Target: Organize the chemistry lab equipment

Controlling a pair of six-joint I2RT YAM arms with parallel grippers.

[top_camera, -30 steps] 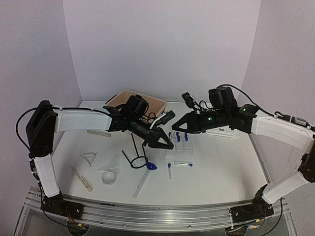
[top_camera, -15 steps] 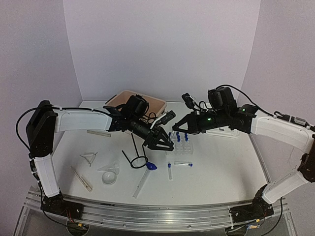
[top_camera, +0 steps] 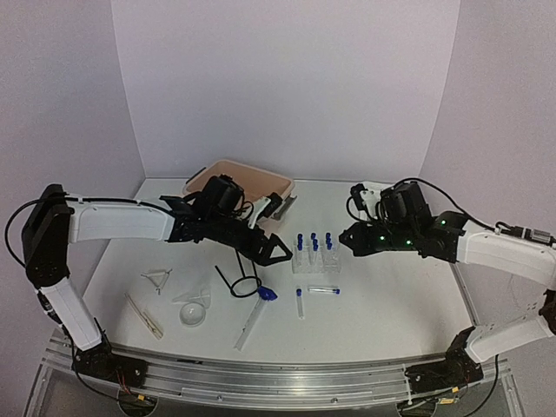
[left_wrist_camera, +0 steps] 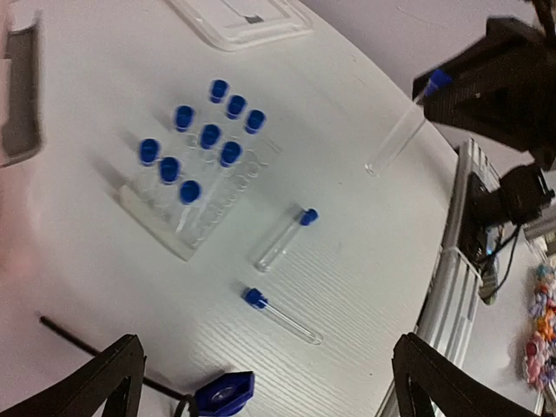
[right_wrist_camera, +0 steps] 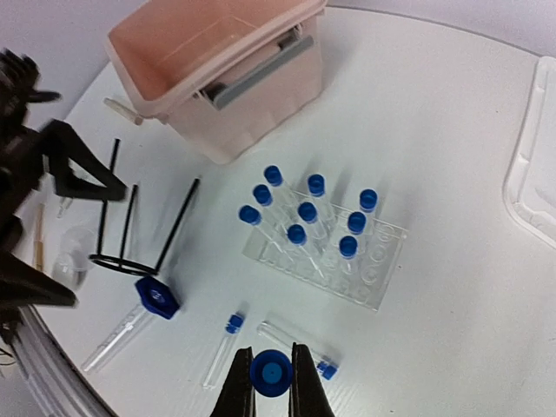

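The clear tube rack (top_camera: 314, 254) (left_wrist_camera: 195, 178) (right_wrist_camera: 326, 243) stands mid-table with several blue-capped tubes upright in it. Two more tubes lie loose just in front of it (top_camera: 323, 290) (top_camera: 299, 302) (left_wrist_camera: 284, 236) (right_wrist_camera: 221, 347). My right gripper (top_camera: 349, 237) (right_wrist_camera: 273, 360) hovers right of the rack, shut on one blue-capped tube (right_wrist_camera: 272, 375) (left_wrist_camera: 398, 132). My left gripper (top_camera: 276, 255) (left_wrist_camera: 269, 391) hangs open and empty left of the rack. Below it are the black wire ring stand (top_camera: 236, 278) (right_wrist_camera: 130, 234) and the blue-ended clear cylinder (top_camera: 257, 306) (right_wrist_camera: 156, 298).
The beige tub (top_camera: 239, 178) (right_wrist_camera: 226, 69) sits at the back behind the left arm. A white lid (left_wrist_camera: 239, 22) (right_wrist_camera: 534, 165) lies right of the rack. Front left lie the clear funnel (top_camera: 193, 308), the wooden clamp (top_camera: 145, 317) and a pale rod (top_camera: 174, 234).
My left gripper has opened wide and drawn back left from the rack. My right gripper has moved right and off the rack, now holding its tube.
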